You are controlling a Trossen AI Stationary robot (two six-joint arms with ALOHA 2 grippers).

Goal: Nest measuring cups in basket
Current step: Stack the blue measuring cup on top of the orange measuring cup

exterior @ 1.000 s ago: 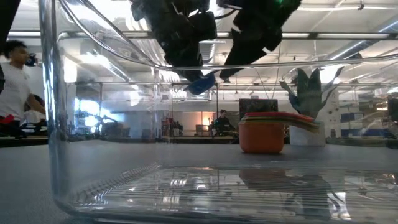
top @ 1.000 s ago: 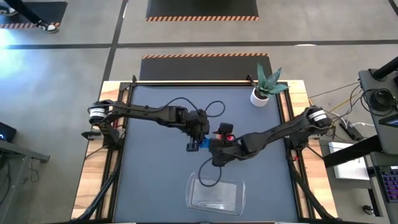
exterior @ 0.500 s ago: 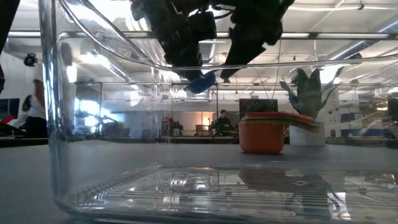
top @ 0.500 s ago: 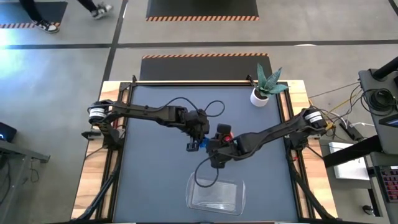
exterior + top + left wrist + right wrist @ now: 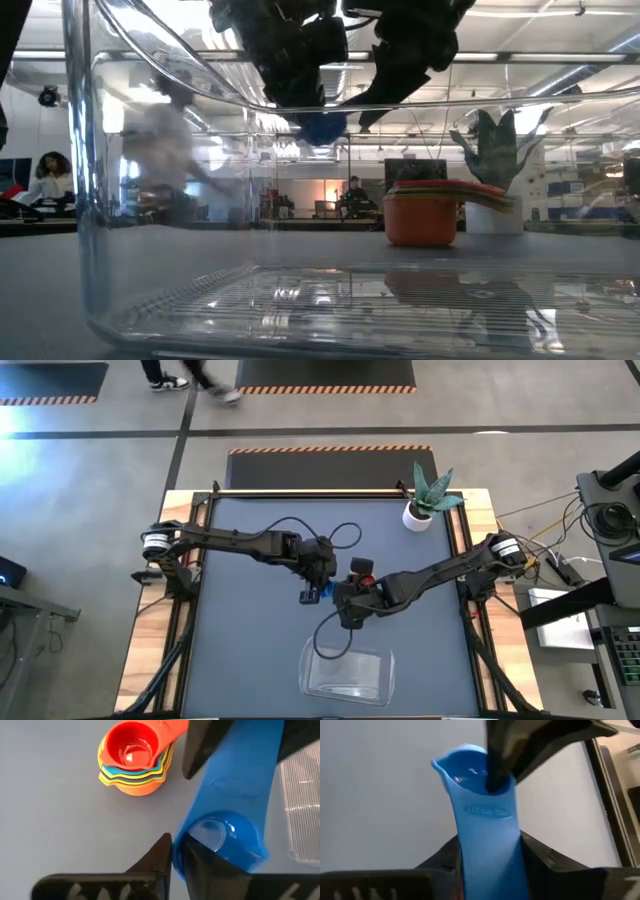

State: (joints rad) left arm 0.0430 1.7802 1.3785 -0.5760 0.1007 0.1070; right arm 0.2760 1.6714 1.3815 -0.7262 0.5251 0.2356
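My left jaws [image 5: 172, 855] pinch the rim of the blue cup [image 5: 227, 820], lifted over mid-worktop [image 5: 250, 620]. My right jaws [image 5: 490, 857] are closing on its handle. The other cups [image 5: 135, 757] sit stacked just right of us. The basket [image 5: 348, 672] waits at the near edge.

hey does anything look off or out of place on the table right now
Nothing spilled or damaged. The odd part: the blue cup hangs in mid-air, gripped by the left gripper, with the right gripper closing on its handle, while the basket sits empty.
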